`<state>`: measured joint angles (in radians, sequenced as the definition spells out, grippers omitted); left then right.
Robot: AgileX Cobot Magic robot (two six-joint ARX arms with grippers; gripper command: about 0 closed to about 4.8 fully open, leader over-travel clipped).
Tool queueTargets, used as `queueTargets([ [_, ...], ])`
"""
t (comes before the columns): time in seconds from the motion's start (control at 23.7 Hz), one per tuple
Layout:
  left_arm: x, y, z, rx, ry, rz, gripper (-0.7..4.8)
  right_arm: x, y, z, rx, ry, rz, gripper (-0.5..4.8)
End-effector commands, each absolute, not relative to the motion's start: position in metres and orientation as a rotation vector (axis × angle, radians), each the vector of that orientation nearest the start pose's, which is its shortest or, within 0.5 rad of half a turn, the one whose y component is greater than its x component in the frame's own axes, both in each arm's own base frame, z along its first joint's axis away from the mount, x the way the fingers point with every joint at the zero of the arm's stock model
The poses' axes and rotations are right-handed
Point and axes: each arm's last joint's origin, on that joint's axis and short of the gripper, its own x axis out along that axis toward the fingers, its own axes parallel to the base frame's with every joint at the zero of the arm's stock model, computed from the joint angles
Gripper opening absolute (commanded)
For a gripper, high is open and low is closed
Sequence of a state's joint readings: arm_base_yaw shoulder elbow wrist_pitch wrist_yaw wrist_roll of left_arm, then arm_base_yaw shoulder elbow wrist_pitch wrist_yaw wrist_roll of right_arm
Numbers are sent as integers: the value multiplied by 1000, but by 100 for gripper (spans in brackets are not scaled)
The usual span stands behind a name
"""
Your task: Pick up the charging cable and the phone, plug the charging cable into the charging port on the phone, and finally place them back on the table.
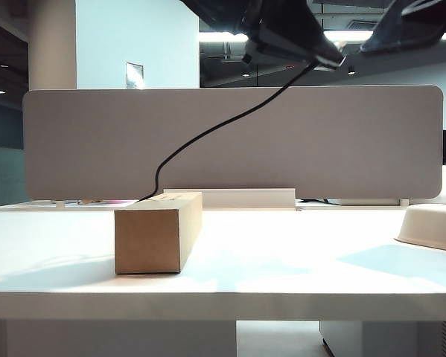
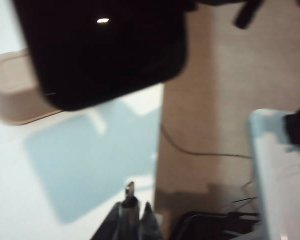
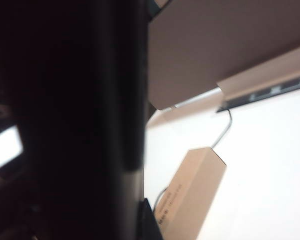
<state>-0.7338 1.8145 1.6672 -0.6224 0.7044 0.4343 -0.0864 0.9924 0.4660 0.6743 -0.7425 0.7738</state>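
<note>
High above the table (image 1: 230,286), left gripper (image 2: 133,212) pinches the charging cable (image 1: 208,134); right gripper (image 3: 142,220) clamps the phone (image 3: 69,120); cardboard box (image 1: 158,232) stands toward the left edge

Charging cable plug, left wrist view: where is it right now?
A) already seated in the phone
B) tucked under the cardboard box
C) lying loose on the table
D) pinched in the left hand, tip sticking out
D: the silver plug sticks out from between the left hand fingers, clear of the phone held above it.
</note>
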Motion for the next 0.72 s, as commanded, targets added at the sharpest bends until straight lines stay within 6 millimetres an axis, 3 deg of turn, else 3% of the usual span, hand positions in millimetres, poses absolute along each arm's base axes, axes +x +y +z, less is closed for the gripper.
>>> queueTargets([
  [0.04,281,-282,325,302,515,-1590,-6,207,3,289,652,57,743,-5],
  [0.42,283,-288,342,16,473,-1791,-6,203,5,307,708,39,870,-5],
  [0.72,280,-288,345,-40,472,-1902,-6,197,5,319,763,-27,935,-5],
])
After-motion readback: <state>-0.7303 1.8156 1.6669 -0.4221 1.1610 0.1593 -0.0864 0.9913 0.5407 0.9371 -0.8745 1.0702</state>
